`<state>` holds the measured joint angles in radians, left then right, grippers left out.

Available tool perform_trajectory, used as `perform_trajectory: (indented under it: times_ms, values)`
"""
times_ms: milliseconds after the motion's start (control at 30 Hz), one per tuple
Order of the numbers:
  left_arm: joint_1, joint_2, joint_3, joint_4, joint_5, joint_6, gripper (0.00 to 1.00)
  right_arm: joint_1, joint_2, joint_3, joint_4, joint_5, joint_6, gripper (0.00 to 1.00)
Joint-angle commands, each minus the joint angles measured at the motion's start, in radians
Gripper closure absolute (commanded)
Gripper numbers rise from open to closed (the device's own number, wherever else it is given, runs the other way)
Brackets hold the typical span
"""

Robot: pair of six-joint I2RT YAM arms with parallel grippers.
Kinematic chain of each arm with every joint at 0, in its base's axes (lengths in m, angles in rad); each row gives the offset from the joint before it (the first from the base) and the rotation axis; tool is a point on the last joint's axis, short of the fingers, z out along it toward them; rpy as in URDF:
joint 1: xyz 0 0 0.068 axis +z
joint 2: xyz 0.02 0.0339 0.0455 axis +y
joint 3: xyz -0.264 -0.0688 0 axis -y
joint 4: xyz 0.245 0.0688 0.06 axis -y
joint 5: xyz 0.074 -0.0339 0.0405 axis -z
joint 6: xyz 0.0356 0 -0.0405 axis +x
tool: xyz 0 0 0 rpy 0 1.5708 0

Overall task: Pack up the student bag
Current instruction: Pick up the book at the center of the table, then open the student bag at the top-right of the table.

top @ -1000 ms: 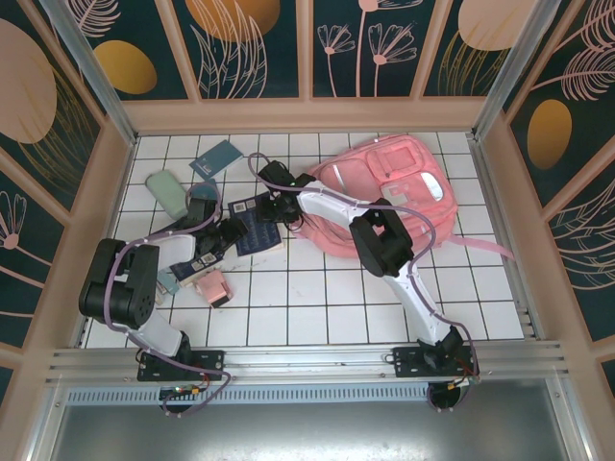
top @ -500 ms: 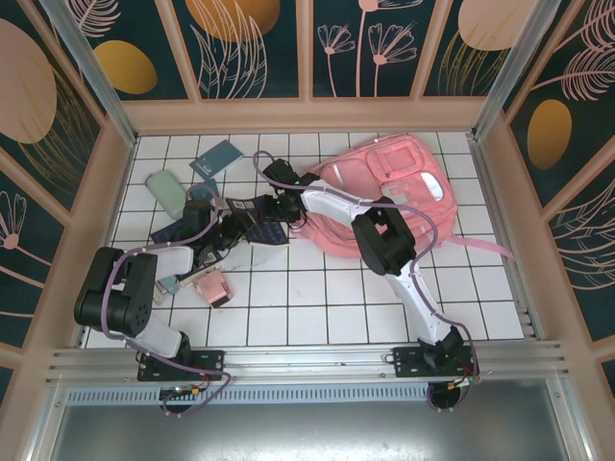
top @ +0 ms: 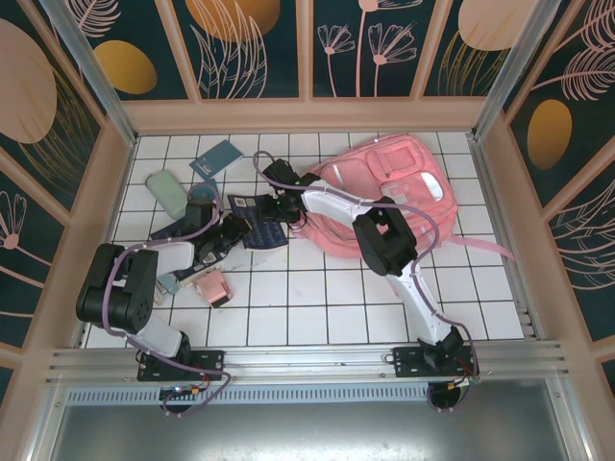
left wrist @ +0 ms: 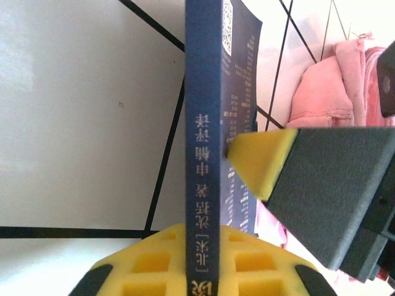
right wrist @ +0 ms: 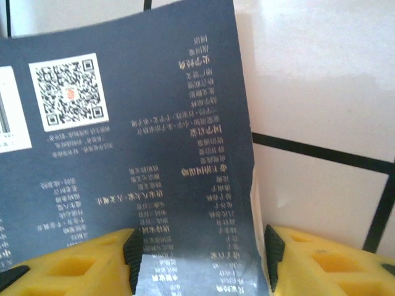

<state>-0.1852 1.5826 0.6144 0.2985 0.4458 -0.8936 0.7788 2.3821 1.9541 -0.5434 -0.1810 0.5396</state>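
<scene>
Beside student bag (top: 384, 182): blue book (left wrist: 203, 92) outside, clamped in left fingers (left wrist: 265, 160).

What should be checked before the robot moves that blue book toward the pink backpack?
1. Left hand shut on the book: ok, clamped on its spine.
2. Right hand gripping too: not ok, fingers apart, one fingertip just touching the cover.
3. Student bag within reach: ok, close beside the book.
4. Bag's opening unzipped: cannot tell.
5. Route clear: not ok, right arm stretches over the bag's edge toward the book.
</scene>
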Motion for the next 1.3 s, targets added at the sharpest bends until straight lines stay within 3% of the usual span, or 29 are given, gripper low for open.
perform_trajectory:
  times_ms: [0,200,367,600,833,900,1100,1267]
  values:
    - [-0.003,-0.049,0.048,-0.059,-0.024,0.06,1.0,0.009,-0.121,0.014,-0.094,0.117,-0.057,0.41]
    - [-0.003,-0.091,0.094,-0.101,-0.013,0.079,1.0,-0.034,-0.279,-0.098,-0.151,0.355,-0.143,0.41]
    - [-0.003,-0.114,0.127,-0.101,0.034,0.088,1.0,-0.084,-0.367,-0.232,-0.16,0.449,-0.207,0.4]
    - [-0.003,-0.156,0.154,-0.097,0.077,0.094,1.0,-0.14,-0.375,-0.386,-0.118,0.459,-0.235,0.4]
    - [-0.003,-0.178,0.15,-0.102,0.096,0.088,1.0,-0.14,-0.321,-0.386,-0.089,0.45,-0.233,0.41]
    - [-0.003,-0.182,0.148,-0.105,0.099,0.086,1.0,-0.141,-0.31,-0.38,-0.089,0.46,-0.236,0.51]
    - [-0.003,-0.208,0.143,-0.098,0.118,0.074,1.0,-0.142,-0.328,-0.37,-0.09,0.504,-0.234,1.0]
    - [-0.003,-0.232,0.143,-0.083,0.128,0.053,1.0,-0.143,-0.393,-0.333,-0.103,0.531,-0.234,1.0]
